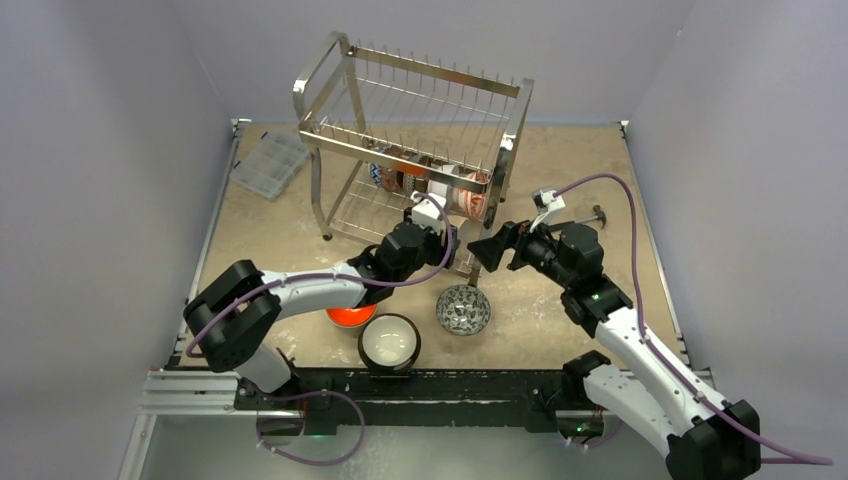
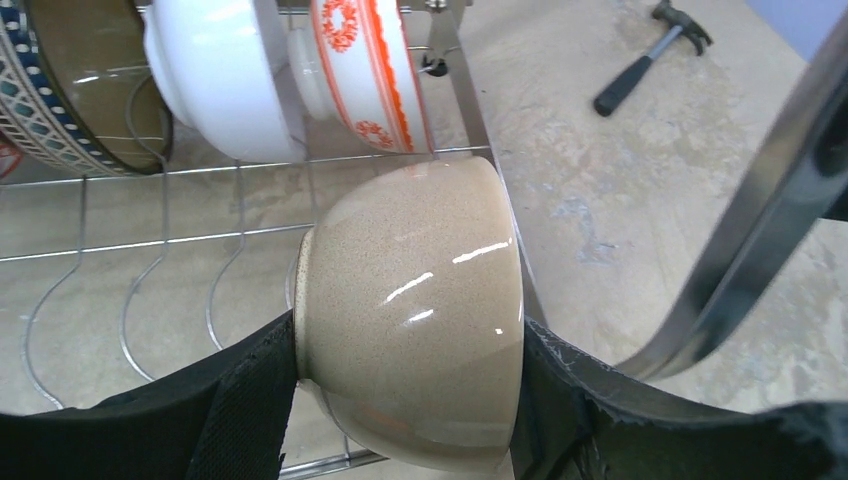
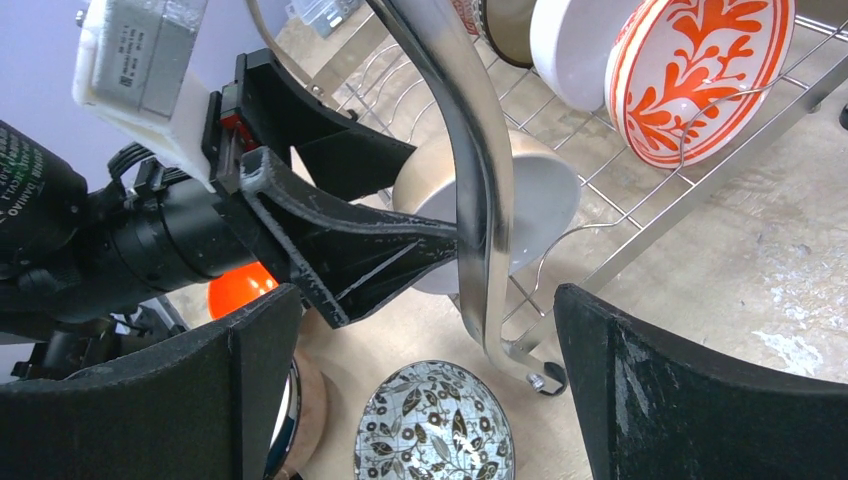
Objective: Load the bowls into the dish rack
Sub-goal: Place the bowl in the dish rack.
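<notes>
My left gripper (image 1: 428, 218) is shut on a beige speckled bowl (image 2: 415, 310), held on its side over the lower tier of the steel dish rack (image 1: 420, 110). Its white inside shows in the right wrist view (image 3: 540, 200), behind a rack leg (image 3: 480, 180). Several bowls stand in the lower tier, among them a blue-patterned one (image 2: 70, 90), a white one (image 2: 215, 75) and an orange-patterned one (image 2: 365, 70). My right gripper (image 1: 490, 250) is open and empty, above a leaf-patterned bowl (image 3: 435, 425). An orange bowl (image 1: 350, 316) and a dark-rimmed white bowl (image 1: 390, 340) sit near the front.
A clear plastic compartment box (image 1: 268, 163) lies at the back left. A hammer (image 1: 580, 218) lies on the table right of the rack. The rack's front right leg (image 2: 760, 240) stands close to my left gripper.
</notes>
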Motion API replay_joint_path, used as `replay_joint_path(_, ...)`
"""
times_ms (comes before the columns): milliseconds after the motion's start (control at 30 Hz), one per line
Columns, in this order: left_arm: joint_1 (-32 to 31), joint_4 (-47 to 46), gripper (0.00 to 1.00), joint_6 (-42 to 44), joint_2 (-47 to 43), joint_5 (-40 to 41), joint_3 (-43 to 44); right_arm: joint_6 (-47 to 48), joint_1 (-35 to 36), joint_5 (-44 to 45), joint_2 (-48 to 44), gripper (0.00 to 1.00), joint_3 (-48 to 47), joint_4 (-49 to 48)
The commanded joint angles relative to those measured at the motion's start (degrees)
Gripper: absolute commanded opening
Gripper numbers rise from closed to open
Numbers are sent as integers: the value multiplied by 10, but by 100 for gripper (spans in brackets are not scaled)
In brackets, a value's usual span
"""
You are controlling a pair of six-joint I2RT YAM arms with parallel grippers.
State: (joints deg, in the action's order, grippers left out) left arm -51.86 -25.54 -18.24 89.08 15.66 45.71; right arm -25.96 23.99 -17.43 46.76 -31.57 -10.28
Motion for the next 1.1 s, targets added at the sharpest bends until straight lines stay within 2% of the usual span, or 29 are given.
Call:
replay_joint_path(0,-5,-25,0,31,5,76,34,-4,-2,-12,-4,97,0,-17)
replay_joint_path(167,-6,-27,0,28,13,108,38,-5,-2,-14,0,97,-1,-20)
replay_joint_path(400,-10,-27,0,15,41,90,59,-6,-2,-12,3,97,-3,-19)
replay_joint_path(767,-31,28,0,-29,69,129,84,-15,-2,-1,-18,97,3,-28)
replay_joint_path(1067,-35,-3,0,-21,58,54,70,-20,-1,2,-15,97,4,-35)
